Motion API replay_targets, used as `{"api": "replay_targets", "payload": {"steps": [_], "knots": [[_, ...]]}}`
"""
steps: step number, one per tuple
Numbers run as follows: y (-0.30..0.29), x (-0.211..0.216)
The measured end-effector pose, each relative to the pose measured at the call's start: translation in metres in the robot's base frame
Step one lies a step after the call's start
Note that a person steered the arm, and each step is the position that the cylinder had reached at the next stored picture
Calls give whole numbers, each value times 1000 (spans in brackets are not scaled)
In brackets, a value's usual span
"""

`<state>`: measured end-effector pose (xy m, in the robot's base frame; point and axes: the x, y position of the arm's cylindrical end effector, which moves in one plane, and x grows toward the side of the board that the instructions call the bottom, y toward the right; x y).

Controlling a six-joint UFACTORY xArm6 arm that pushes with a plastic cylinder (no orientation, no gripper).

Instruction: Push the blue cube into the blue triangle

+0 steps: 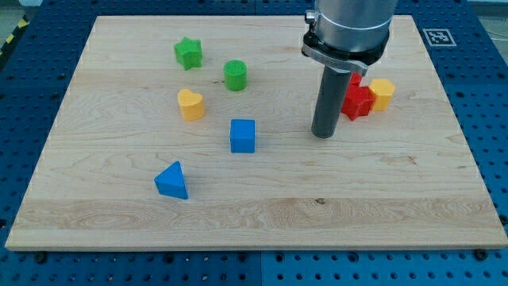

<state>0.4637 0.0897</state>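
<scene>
The blue cube sits near the middle of the wooden board. The blue triangle lies below and to the left of it, about a cube's width or more apart. My tip rests on the board to the right of the blue cube, level with it, with a clear gap between them.
A green star and a green cylinder lie toward the view's top left. A yellow heart sits up and left of the blue cube. Red blocks and a yellow block lie behind the rod at right.
</scene>
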Motion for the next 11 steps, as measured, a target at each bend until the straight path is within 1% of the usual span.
{"api": "replay_targets", "payload": {"steps": [1, 2, 5, 7, 9, 11], "knots": [[-16, -1], [-16, -1], [-75, -4], [-141, -3], [-147, 19], [-196, 15]]}}
